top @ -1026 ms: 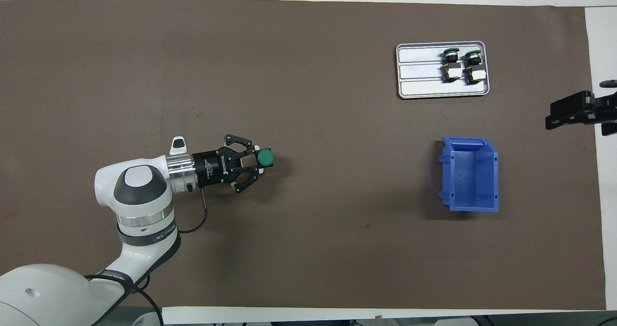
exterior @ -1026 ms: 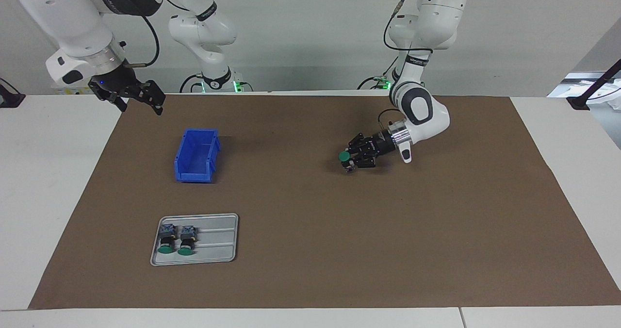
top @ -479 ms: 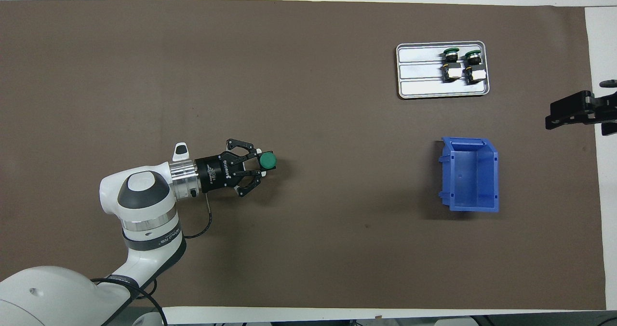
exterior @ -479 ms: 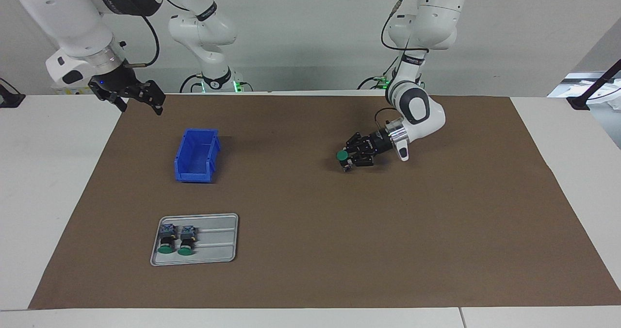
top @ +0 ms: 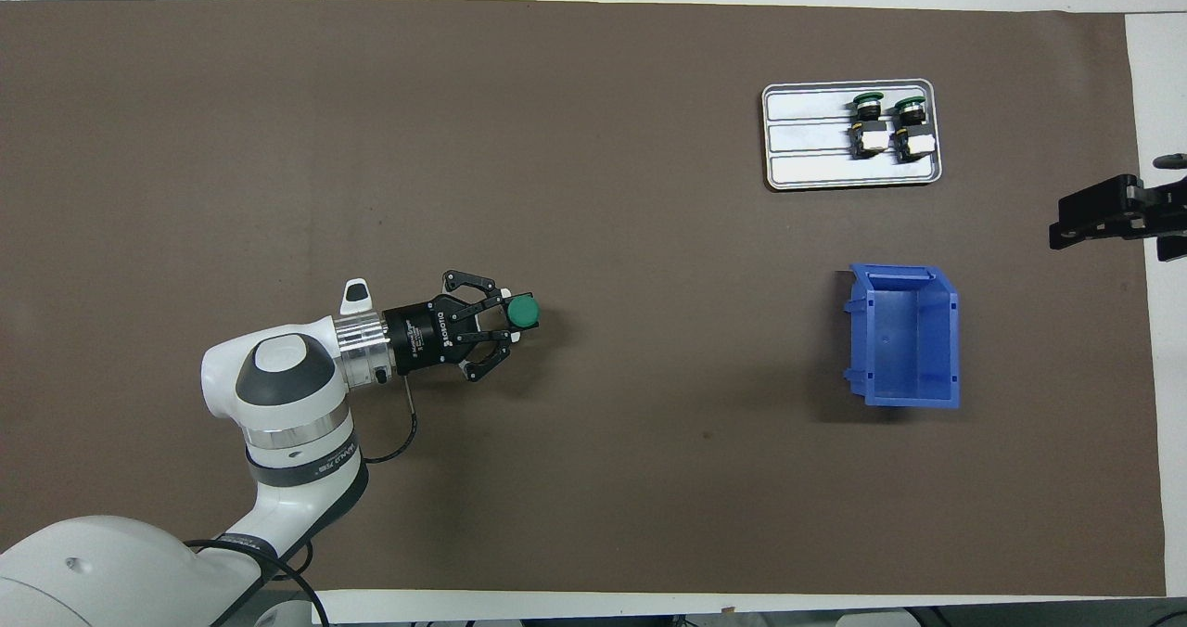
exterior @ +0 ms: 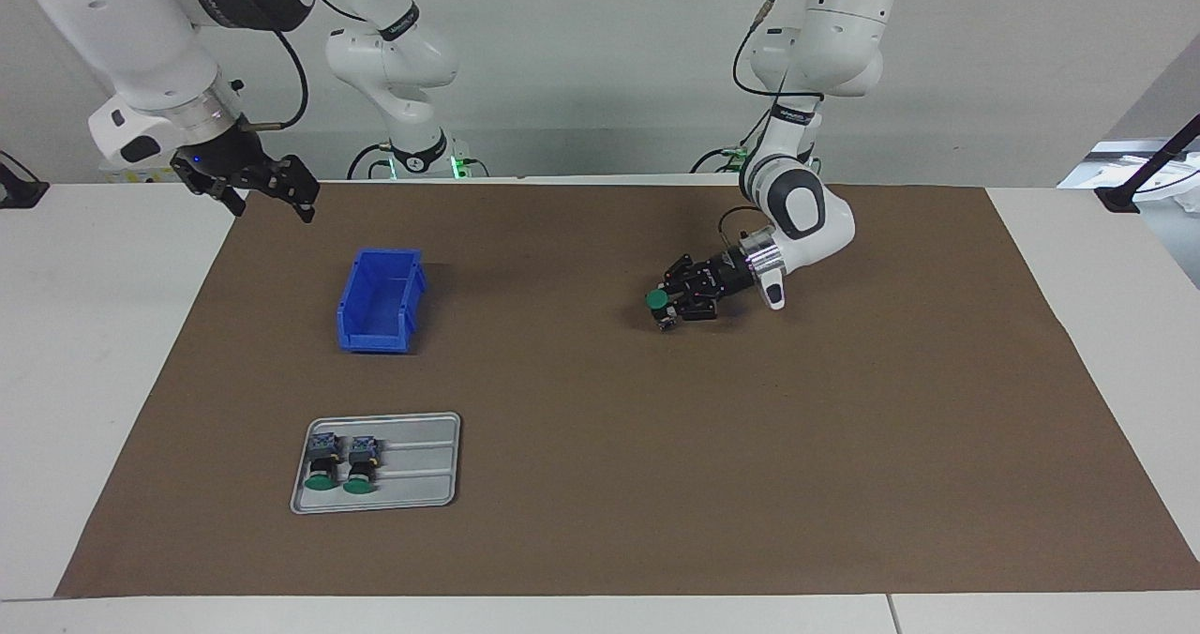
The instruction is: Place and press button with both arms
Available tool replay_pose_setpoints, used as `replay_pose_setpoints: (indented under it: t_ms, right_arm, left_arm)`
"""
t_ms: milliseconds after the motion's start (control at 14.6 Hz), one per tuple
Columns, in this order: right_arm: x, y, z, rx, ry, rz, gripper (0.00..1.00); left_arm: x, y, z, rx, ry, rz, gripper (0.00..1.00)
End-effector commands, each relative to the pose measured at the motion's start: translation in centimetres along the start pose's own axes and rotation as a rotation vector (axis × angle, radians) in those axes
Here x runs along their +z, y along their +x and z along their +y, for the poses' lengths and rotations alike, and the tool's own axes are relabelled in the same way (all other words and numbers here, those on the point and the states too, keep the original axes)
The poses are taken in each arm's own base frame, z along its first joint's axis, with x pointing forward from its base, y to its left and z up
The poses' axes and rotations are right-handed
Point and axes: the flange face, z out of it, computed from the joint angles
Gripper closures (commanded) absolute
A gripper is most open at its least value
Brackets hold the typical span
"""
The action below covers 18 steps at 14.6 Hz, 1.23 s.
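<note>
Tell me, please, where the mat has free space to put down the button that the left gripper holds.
The left gripper holds the button over bare brown mat, which is free between it and the blue bin. It is crowded only toward the right arm's end: the bin and the tray with two buttons, where the right gripper waits.

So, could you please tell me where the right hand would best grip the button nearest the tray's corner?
Probably by the black collar, coming from above with the fingers either side. That button lies flat on the tray; a second button lies close beside it, so room is tight.
</note>
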Motion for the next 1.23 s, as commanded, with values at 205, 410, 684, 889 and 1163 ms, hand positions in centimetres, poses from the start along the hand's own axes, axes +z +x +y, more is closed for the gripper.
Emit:
replay_pose_setpoints:
  t_ms: [205, 410, 684, 889, 1163]
  right_arm:
    - [0.0, -0.76, 0.24, -0.017, 0.001, 0.001, 0.02]
    - [0.0, -0.76, 0.24, -0.017, 0.001, 0.001, 0.02]
    - [0.0, -0.76, 0.24, -0.017, 0.001, 0.001, 0.02]
    - [0.0, -0.76, 0.24, -0.017, 0.001, 0.001, 0.02]
    - [0.0, -0.76, 0.24, -0.017, 0.001, 0.001, 0.02]
  left_arm:
    - [0.08, -0.42, -1.23, 0.019, -0.01, 0.02, 0.74]
    - [0.06, -0.4, -1.23, 0.019, -0.011, 0.021, 0.74]
    - [0.24, -0.45, -1.41, 0.021, -0.009, 0.028, 0.73]
    - [0.44, -0.46, -1.6, 0.023, -0.003, 0.031, 0.71]
    - [0.37, -0.5, -1.54, 0.025, -0.004, 0.031, 0.68]
